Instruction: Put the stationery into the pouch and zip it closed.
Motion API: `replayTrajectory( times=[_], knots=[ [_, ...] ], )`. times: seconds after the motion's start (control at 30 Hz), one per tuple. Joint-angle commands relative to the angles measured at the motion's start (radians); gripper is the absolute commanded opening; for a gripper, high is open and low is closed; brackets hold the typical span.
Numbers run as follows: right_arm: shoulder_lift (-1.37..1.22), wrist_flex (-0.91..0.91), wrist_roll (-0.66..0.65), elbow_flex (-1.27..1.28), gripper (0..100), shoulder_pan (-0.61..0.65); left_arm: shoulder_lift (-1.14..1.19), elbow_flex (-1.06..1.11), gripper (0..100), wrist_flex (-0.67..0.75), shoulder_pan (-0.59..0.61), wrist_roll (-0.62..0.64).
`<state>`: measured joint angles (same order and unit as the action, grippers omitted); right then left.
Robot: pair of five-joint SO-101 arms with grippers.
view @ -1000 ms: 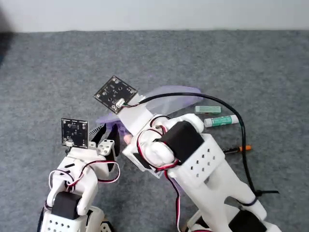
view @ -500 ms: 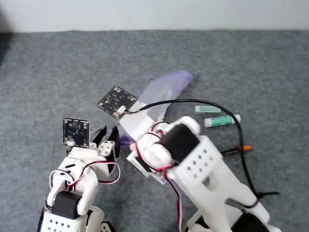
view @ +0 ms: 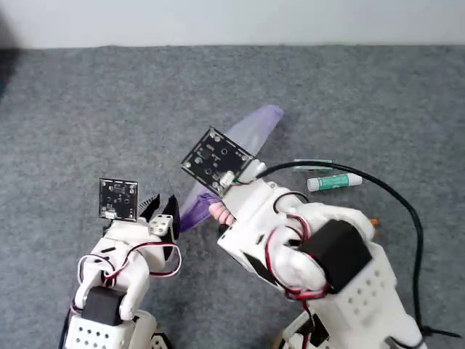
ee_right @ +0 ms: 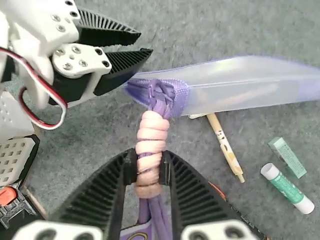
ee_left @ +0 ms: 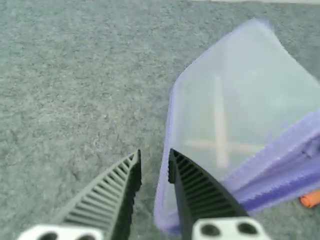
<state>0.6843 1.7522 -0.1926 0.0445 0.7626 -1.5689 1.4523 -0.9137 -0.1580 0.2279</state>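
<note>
The translucent purple zip pouch (view: 251, 132) is seen tilted on edge on the grey carpet (view: 87, 109), stretched diagonally between the arms. A second ago it lay flatter and broader. Its pink coiled zip pull (ee_right: 149, 142) is clamped in the right gripper (ee_right: 149, 159). That arm has been drawn back towards its base, and the pouch has been dragged and turned with it. The left gripper (ee_left: 152, 167) has hardly shifted. Its jaws are slightly parted with nothing between them, just beside the pouch's zip-end corner. The green glue stick (view: 333, 181), green eraser (ee_right: 287, 157) and beige pencil (ee_right: 225, 145) lie outside on the carpet. It is therefore judged that the zip is being worked and that filling has not begun.
</note>
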Motion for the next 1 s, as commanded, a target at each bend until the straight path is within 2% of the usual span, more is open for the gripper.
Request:
replayTrajectory(
  times=[0.0,0.2,0.37,0.53,0.73,0.97],
  knots=[
    [0.033,0.024,-0.012,-0.012,0.8,-0.008,-0.003,-0.004,9,0.048,-0.06,-0.008],
    [0.03,-0.09,-0.006,-0.005,0.8,0.039,-0.002,-0.001,9,0.046,-0.295,0.023],
    [0.002,-0.091,-0.005,0.009,0.8,0.094,-0.002,-0.019,9,0.041,-0.379,0.04],
    [-0.021,-0.047,-0.005,0.026,0.8,0.094,-0.005,-0.048,9,0.017,-0.365,0.035],
    [0.001,-0.036,-0.005,0.083,0.8,0.088,-0.011,-0.113,9,-0.12,-0.236,0.035],
    [0.007,-0.11,-0.006,0.121,0.8,-0.008,-0.011,-0.209,9,-0.224,-0.183,0.032]
  ],
)
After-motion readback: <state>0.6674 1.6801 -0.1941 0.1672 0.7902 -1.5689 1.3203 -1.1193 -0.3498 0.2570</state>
